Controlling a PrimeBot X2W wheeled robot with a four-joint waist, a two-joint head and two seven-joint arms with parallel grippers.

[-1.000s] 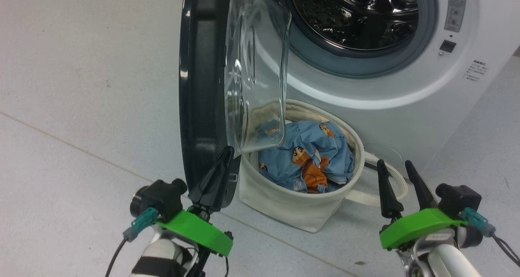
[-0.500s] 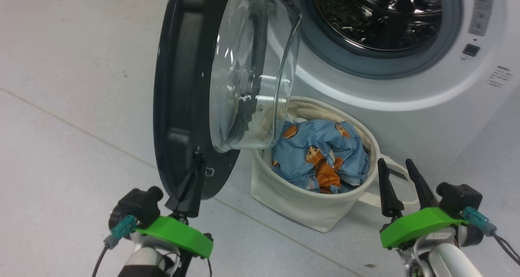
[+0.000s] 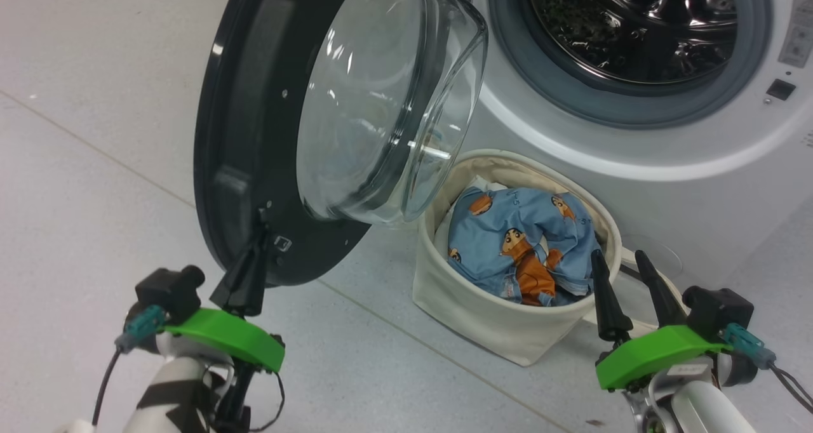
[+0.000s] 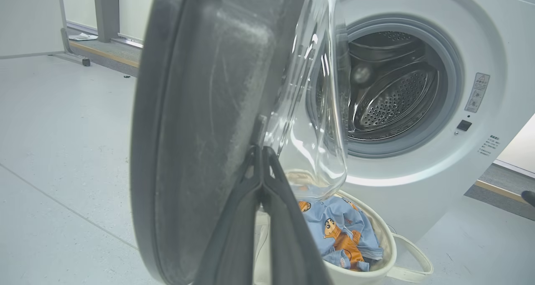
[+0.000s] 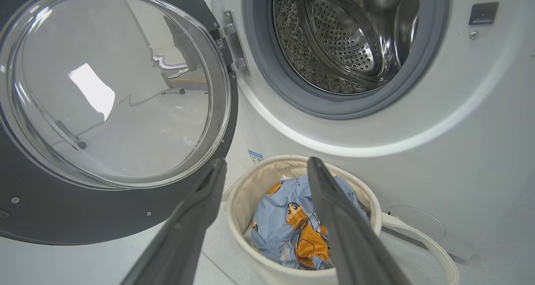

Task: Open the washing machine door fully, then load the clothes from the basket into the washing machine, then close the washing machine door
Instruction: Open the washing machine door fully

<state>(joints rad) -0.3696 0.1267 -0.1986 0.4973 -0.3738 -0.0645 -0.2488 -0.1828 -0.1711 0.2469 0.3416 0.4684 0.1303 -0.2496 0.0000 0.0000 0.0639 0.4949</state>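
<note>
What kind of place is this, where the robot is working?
Likely a laundry area, perhaps a test room rather than a home: a front-loading washer with its door open, and a basket of clothes before it on a bare pale floor.

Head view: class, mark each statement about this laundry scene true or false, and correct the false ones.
1. The washing machine door is open. True.
2. The clothes lie in the basket. True.
3. The left pincer is shut, its tips at the door's lower rim. True.
4. A pincer grips the clothes. False: the right pincer is open beside the basket and holds nothing.
5. The basket stands on top of the machine. False: it stands on the floor in front of the washing machine.
</note>
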